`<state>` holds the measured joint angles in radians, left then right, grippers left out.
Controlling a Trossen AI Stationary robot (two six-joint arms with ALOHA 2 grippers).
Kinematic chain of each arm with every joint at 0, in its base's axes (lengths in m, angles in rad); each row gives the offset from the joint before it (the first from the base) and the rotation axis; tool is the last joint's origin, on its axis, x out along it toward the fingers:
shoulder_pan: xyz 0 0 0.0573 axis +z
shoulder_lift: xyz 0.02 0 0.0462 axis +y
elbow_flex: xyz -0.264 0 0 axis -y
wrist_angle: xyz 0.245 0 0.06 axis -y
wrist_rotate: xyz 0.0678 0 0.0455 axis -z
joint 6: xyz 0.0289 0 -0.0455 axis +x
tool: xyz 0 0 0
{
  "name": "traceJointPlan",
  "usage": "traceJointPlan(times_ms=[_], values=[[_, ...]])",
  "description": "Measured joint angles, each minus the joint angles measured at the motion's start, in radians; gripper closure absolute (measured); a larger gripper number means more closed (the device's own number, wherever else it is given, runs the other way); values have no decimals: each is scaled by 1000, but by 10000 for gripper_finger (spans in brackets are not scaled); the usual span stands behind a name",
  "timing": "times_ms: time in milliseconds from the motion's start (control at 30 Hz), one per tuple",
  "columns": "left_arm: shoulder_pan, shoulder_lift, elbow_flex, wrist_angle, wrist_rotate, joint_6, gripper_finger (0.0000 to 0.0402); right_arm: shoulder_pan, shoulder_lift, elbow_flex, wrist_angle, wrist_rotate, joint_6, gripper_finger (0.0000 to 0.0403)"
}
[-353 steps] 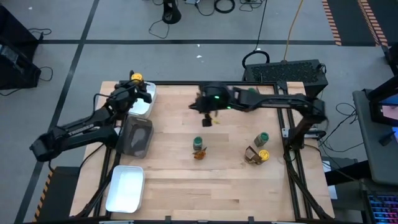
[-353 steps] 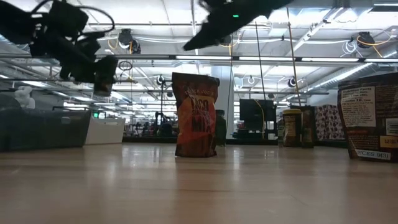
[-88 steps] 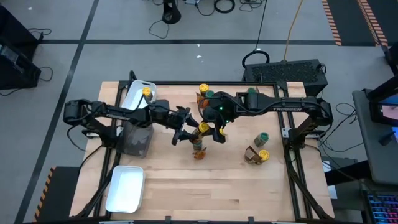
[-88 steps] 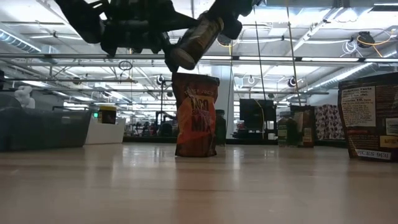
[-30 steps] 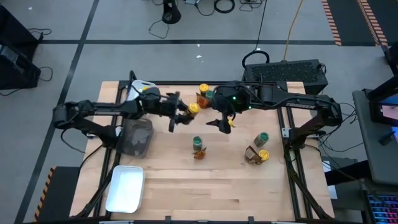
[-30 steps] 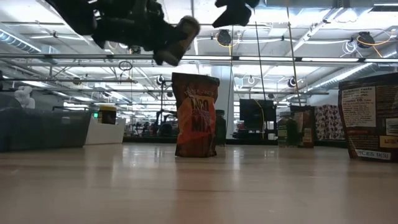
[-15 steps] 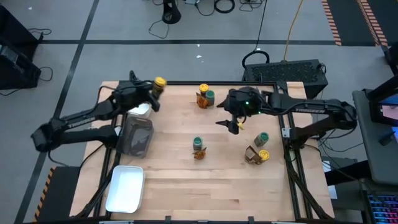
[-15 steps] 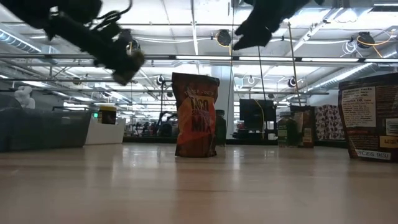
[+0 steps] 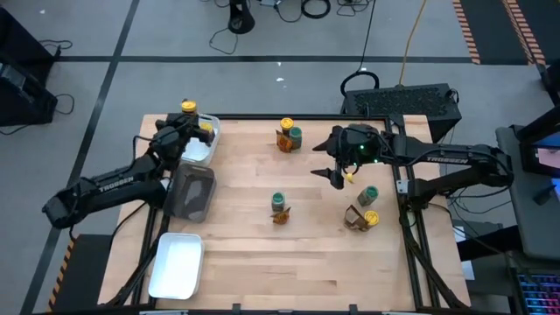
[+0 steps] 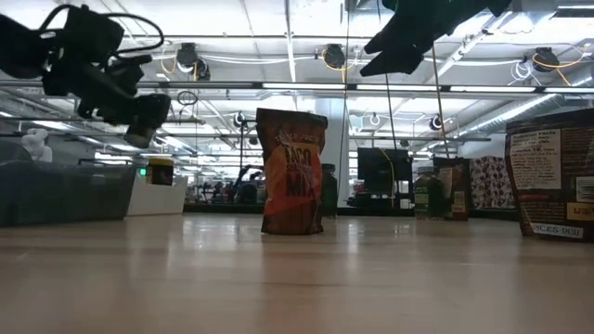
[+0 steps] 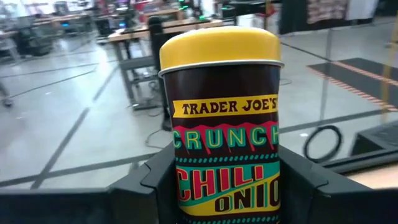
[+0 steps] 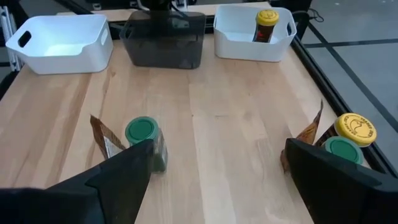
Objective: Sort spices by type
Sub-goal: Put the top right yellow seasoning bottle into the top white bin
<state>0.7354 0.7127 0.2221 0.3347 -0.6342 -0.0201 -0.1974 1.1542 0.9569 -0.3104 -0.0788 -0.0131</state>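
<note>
Left wrist view, yellow-lidded jar [image 11: 224, 124] pinched by left fingers [image 11: 155, 180], right fingers [image 12: 124, 165] spread.

A dark jar [image 11: 225, 124] with a yellow lid [image 11: 219, 47] is held upright between the two dark fingers [image 11: 149, 186] of the left gripper [image 11: 225, 186]. "TRADER JOE'S CRUNCHY CHILI ONION" is printed on its label. Behind the jar, a grey floor with dark lines is seen.

Jar [image 11: 225, 124]: yellow lid, dark body, yellow, red and green lettering. Trays [image 12: 59, 42]: white. Centre tray [image 12: 163, 40]: dark grey.
</note>
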Motion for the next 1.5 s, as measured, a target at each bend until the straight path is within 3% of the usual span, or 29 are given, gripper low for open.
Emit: traceJointPlan(times_ms=[800,1500], values=[[131,207,-45,75,-2,-79,212,0,1,0,24,0,9,57],[131,226,-45,77,-26,-80,212,0,2,0,48,0,10,57]])
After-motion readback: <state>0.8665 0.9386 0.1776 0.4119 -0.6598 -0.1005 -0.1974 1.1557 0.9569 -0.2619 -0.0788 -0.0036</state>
